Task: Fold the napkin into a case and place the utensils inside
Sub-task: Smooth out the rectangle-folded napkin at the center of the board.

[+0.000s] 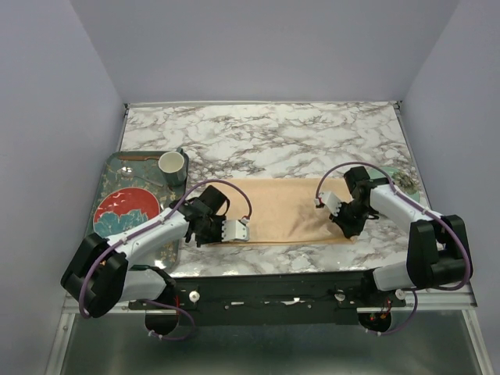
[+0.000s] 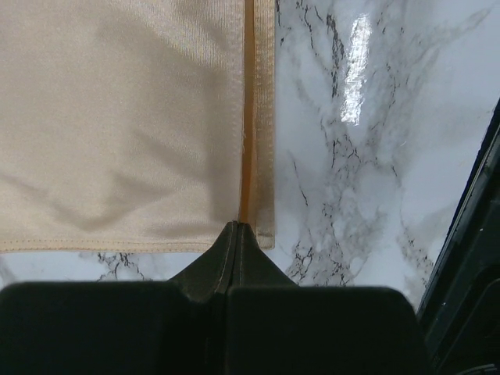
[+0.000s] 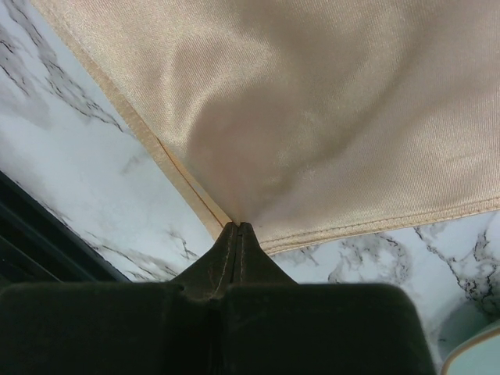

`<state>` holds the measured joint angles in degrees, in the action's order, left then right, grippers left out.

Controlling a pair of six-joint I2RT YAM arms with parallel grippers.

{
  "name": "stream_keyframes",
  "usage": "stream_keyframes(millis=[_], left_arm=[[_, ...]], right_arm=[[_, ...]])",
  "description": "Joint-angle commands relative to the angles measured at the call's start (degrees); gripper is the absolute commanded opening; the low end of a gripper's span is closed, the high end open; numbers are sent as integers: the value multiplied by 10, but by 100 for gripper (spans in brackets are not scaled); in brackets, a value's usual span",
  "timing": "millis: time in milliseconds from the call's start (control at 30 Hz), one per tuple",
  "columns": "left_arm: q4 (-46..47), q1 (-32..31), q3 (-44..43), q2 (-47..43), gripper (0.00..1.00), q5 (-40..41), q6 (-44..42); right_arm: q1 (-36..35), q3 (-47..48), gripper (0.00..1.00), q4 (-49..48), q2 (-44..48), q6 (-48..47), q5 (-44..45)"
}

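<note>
While the napkin (image 1: 285,209) is lying on the marble table (image 1: 258,141), the left gripper (image 2: 238,228) and right gripper (image 3: 237,228) are pinching its 2 near corners, jaws closed on cloth.

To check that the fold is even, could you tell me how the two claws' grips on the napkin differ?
The left claw pinches the napkin's near-left corner, the right claw its near-right corner. By the left claw the napkin lies nearly flat; by the right claw it bulges up. Both are shut on it.
</note>
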<state>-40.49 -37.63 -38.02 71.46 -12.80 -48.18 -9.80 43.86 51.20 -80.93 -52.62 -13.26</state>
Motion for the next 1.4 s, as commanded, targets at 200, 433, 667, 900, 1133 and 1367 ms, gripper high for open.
stream_keyframes(millis=[200,433,667,900,1133,1367], left_arm=[[-37,-4,-17,-22,0,-23,1],[-38,-10,-20,-8,0,-30,-1],[-30,-16,-15,16,20,-12,8],[-38,5,-120,-91,99,-20,87],[36,12,-319,-65,99,24,298],[239,13,-315,-31,99,1,480]], right_arm=[[-3,14,1,33,29,-22,10],[-4,12,1,31,15,-23,11],[-3,22,28,30,2,-19,7],[-2,169,94,111,62,47,-75],[-2,383,100,59,89,205,-163],[-2,350,97,-252,85,466,-163]])
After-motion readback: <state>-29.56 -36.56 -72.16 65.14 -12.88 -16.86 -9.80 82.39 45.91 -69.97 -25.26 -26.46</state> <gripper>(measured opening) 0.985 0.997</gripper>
